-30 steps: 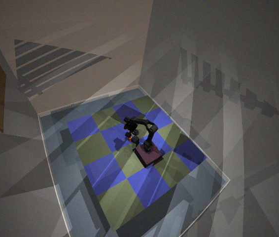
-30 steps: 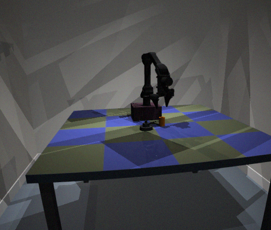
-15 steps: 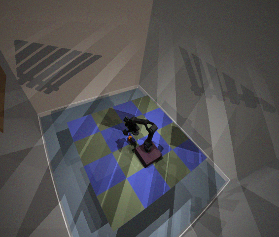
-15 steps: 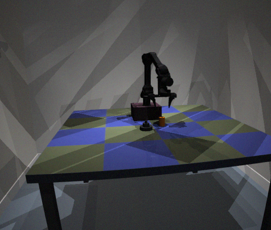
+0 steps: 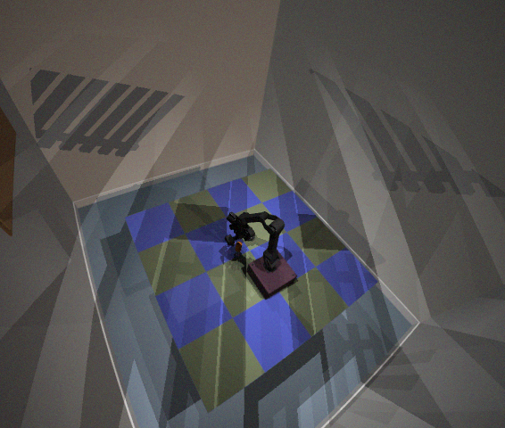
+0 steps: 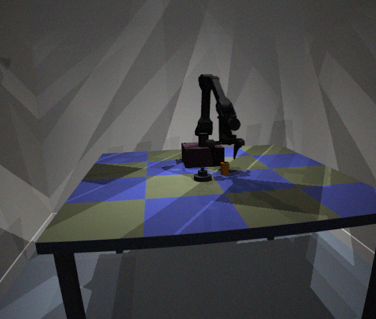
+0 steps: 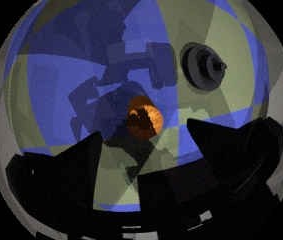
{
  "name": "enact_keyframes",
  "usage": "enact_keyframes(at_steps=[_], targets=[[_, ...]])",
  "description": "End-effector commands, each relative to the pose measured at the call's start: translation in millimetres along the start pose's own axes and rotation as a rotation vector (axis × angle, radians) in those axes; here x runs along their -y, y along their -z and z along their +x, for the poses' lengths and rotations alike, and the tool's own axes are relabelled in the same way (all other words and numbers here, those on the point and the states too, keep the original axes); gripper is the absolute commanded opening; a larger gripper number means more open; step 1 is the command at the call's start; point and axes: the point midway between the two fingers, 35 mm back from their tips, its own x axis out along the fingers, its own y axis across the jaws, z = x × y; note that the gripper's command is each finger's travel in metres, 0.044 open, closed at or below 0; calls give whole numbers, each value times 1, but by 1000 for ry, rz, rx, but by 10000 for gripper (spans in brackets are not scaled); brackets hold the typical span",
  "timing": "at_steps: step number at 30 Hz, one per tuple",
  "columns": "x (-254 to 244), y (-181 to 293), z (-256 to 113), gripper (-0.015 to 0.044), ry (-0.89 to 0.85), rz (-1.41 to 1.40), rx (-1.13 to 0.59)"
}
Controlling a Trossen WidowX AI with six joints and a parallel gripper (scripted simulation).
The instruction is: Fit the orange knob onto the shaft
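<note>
The orange knob (image 5: 238,246) (image 6: 224,169) (image 7: 145,120) is seen upright below the wide-open, empty gripper (image 5: 239,239) (image 6: 224,161) (image 7: 145,128) — set farther from the worktop's (image 5: 197,313) (image 6: 188,216) (image 7: 63,85) front edge than the pedestal (image 6: 202,177) (image 7: 196,70).

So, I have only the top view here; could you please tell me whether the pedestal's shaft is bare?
Observer: It is; the exterior view shows the shaft standing up from the round pedestal with nothing over it.
Operator: Thank you, and how is the orange knob placed?
Observer: The exterior view shows it upright on the table, beside the pedestal and apart from it.
Operator: Does the hand have hold of it?
Observer: No, the wrist view shows the fingers wide apart, with the knob beyond their tips.
</note>
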Motion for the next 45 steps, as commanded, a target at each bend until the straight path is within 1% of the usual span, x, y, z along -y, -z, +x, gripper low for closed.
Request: enact_keyframes(at_steps=[1, 41, 45], targets=[[1, -1, 5, 440, 3, 8, 3], [2, 1, 66, 440, 4, 3, 2], [2, 1, 66, 335, 4, 3, 2]])
